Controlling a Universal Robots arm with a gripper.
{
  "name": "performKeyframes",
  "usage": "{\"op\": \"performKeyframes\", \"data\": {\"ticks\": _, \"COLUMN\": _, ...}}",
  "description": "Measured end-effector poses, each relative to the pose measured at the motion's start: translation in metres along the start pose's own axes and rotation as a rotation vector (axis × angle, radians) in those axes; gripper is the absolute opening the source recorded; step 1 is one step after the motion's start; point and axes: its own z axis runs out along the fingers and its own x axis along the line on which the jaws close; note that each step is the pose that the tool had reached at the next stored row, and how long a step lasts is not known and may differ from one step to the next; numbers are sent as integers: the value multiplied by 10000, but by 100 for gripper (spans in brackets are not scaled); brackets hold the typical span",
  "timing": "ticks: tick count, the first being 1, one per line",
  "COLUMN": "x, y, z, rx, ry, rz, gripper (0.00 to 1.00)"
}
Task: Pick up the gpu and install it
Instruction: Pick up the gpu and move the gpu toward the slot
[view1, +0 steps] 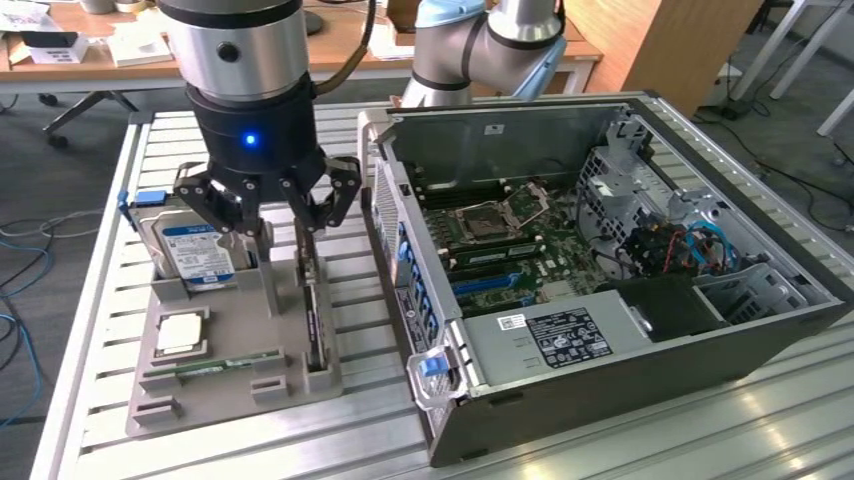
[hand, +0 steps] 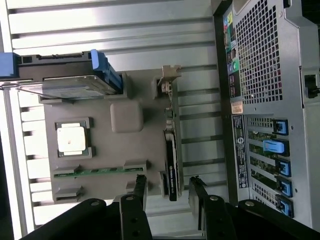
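The gpu stands on edge in the slot along the tray edge nearest the computer case. I hold the gripper above it, part open and empty. For a clean grasp, I centre the card between the jaws and keep the approach vertical.

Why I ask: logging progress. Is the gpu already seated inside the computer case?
No, the gpu stands on edge in the gray holder tray outside the case, beneath the open gripper.

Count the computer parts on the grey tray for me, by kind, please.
Hard drive: 1
Processor chip: 1
Green memory stick: 1
gpu: 1
Total: 4
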Motion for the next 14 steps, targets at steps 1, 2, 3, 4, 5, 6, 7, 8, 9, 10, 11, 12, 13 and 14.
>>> {"op": "performKeyframes", "data": {"ticks": 1, "x": 0, "y": -1, "z": 18, "rx": 0, "ry": -1, "rz": 19, "gripper": 47}}
{"op": "performKeyframes", "data": {"ticks": 2, "x": 1, "y": -1, "z": 36, "rx": 1, "ry": -2, "rz": 37, "gripper": 47}}
{"op": "performKeyframes", "data": {"ticks": 3, "x": 1, "y": -2, "z": 54, "rx": 2, "ry": -2, "rz": 55, "gripper": 47}}
{"op": "performKeyframes", "data": {"ticks": 4, "x": 2, "y": -3, "z": 72, "rx": 2, "ry": -3, "rz": 74, "gripper": 47}}
{"op": "performKeyframes", "data": {"ticks": 5, "x": 2, "y": -4, "z": 90, "rx": 2, "ry": -4, "rz": 93, "gripper": 47}}
{"op": "performKeyframes", "data": {"ticks": 6, "x": 3, "y": -5, "z": 109, "rx": 3, "ry": -4, "rz": 108, "gripper": 47}}
{"op": "performKeyframes", "data": {"ticks": 7, "x": 3, "y": -6, "z": 127, "rx": 3, "ry": -5, "rz": 123, "gripper": 47}}
{"op": "performKeyframes", "data": {"ticks": 8, "x": 3, "y": -6, "z": 145, "rx": 2, "ry": -6, "rz": 138, "gripper": 47}}
{"op": "performKeyframes", "data": {"ticks": 9, "x": 4, "y": -7, "z": 163, "rx": 3, "ry": -7, "rz": 151, "gripper": 47}}
{"op": "performKeyframes", "data": {"ticks": 10, "x": 4, "y": -8, "z": 181, "rx": 4, "ry": -7, "rz": 166, "gripper": 47}}
{"op": "performKeyframes", "data": {"ticks": 11, "x": 4, "y": -8, "z": 199, "rx": 3, "ry": -8, "rz": 181, "gripper": 47}}
{"op": "performKeyframes", "data": {"ticks": 12, "x": 5, "y": -9, "z": 218, "rx": 4, "ry": -9, "rz": 198, "gripper": 47}}
{"op": "performKeyframes", "data": {"ticks": 13, "x": 6, "y": -10, "z": 236, "rx": 5, "ry": -9, "rz": 213, "gripper": 47}}
{"op": "performKeyframes", "data": {"ticks": 14, "x": 6, "y": -11, "z": 254, "rx": 5, "ry": -10, "rz": 227, "gripper": 47}}
